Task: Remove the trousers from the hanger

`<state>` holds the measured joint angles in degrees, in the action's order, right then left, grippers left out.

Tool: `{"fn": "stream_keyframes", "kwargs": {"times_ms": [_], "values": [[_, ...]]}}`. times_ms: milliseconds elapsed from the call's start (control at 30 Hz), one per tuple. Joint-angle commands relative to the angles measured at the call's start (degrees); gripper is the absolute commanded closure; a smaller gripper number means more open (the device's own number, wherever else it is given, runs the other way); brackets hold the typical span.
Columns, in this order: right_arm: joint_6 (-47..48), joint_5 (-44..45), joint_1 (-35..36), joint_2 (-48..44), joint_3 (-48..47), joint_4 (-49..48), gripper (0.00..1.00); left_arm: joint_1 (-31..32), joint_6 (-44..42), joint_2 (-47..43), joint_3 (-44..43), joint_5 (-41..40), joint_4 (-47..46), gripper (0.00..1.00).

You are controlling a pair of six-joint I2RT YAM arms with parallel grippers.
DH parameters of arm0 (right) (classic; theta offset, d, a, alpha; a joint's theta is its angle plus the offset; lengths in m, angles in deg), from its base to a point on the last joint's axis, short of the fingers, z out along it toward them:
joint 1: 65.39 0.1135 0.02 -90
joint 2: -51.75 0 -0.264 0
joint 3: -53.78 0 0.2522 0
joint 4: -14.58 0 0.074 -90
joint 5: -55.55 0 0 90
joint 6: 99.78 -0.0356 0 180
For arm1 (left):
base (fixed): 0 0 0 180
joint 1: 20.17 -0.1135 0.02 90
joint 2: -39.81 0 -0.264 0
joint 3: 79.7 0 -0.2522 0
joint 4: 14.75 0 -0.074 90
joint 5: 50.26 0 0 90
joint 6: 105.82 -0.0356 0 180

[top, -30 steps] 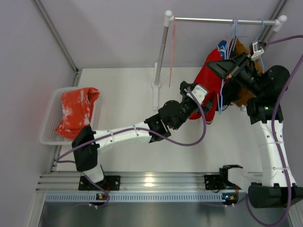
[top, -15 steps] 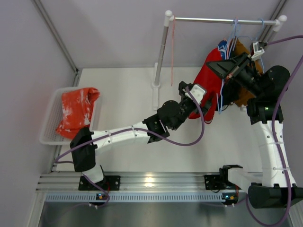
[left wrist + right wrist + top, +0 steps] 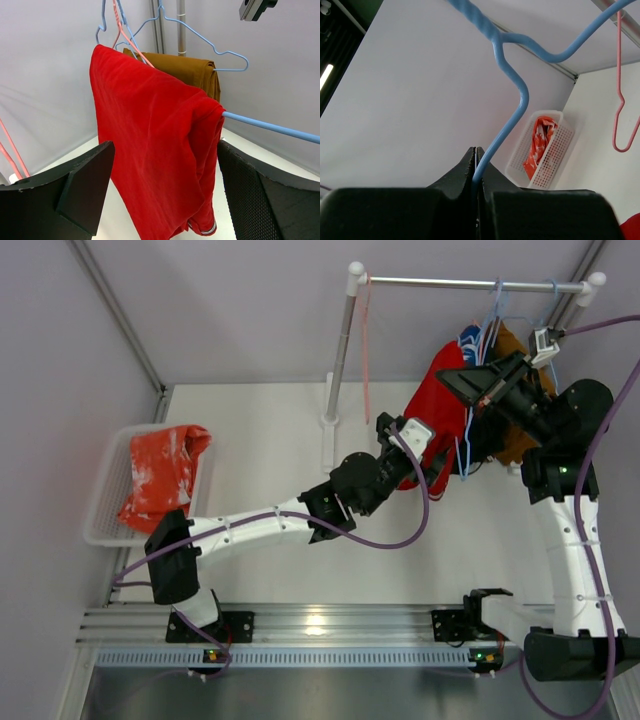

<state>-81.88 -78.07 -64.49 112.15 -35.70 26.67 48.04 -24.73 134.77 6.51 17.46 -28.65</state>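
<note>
Red trousers (image 3: 155,150): draped over the lower bar of a blue hanger (image 3: 270,127) that hangs from the rail (image 3: 450,283) at the far right, well above the tabletop (image 3: 260,440).
Relation the move turns on: the cloth hangs straight ahead of the left pincer (image 3: 164,145), in line with the gap between its fingers. Its long axis runs down, and the hanger bar pokes out sideways to the right.
Left pincer: released, with the fingers spread wide on either side of the fold. Contact with the cloth cannot be told.
Right pincer (image 3: 476,160): clenched on the blue hanger's sloping wire below the twisted neck, apparently steadying it.
Nearer arm: the left is nearer the cloth, while the right is on the wire.
Cloth: soft, matte, slightly napped plain red, doubled over with a pale striped hem at the bottom.
Hanger: thin, smooth, coated wire that is likely to swing if tugged.
Brown trousers (image 3: 185,67): folded on a second blue hanger just behind.
Speckled orange-red trousers (image 3: 160,475): lying crumpled in the white mesh basket (image 3: 105,490) at the far left.
Likely need: close on the fold, then draw it off along the bar.
</note>
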Motion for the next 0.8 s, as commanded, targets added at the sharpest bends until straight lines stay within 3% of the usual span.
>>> {"fn": "stream_keyframes", "kwargs": {"times_ms": [0,767], "values": [[2.31,0.29,0.67,-3.54,-1.71,-9.05,1.00,0.35,-0.84,-1.36,-1.35,-1.44,-2.13,0.13],[0.64,-0.86,0.67,-5.29,-1.01,-9.58,1.00,-0.70,-4.54,4.97,-6.45,-3.55,-4.68,0.14]]}}
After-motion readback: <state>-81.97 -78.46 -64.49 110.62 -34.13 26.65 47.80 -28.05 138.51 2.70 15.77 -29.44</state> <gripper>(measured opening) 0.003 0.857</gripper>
